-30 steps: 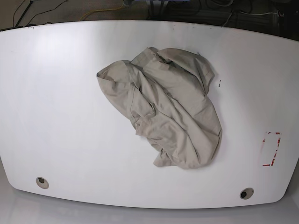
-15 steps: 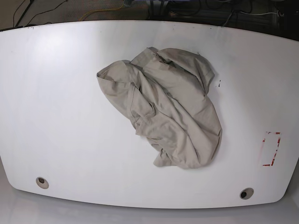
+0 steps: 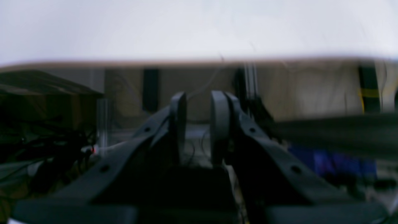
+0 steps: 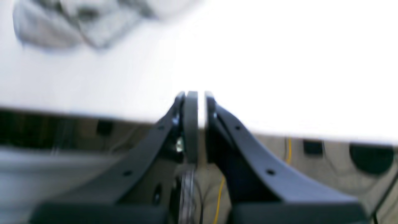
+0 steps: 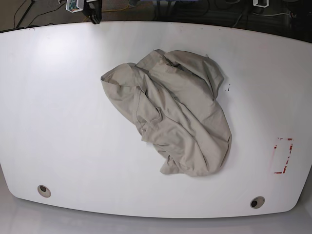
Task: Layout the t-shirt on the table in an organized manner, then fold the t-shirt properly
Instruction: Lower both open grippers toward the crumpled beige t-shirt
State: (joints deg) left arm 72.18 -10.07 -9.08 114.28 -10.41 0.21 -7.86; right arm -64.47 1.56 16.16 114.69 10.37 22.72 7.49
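At the near edge of the table point(image 5: 58, 122) sit two small grey holes point(image 5: 44, 190), one at each corner, and a red dashed mark point(image 5: 282, 156) lies a bit further in on one side. None of these has moved. In the middle lies the t-shirt point(image 5: 175, 112), a beige heap, all scrunched and wrinkly, with its sleeves and hem tucked away in the folds. It lies just as it did a moment ago. The new thing is at the far edge. A bit of the right arm point(image 5: 92, 10) now pokes in there, and a tiny bit of the left arm point(image 5: 261, 3) peeks in at the other far corner. Both were out of the picture a moment ago. They are still well apart from the shirt and touch nothing. Seen from the wrist, the right gripper point(image 4: 197, 99) has its fingers pressed nearly together and holds nothing, with the table edge just ahead of it and the blurry shirt far off. The left gripper point(image 3: 198, 102) has its fingers a little apart, with nothing between them, and looks at the table's edge. I think this means the job is only starting. The arms are coming in, and the shirt must still be spread flat before any folding.
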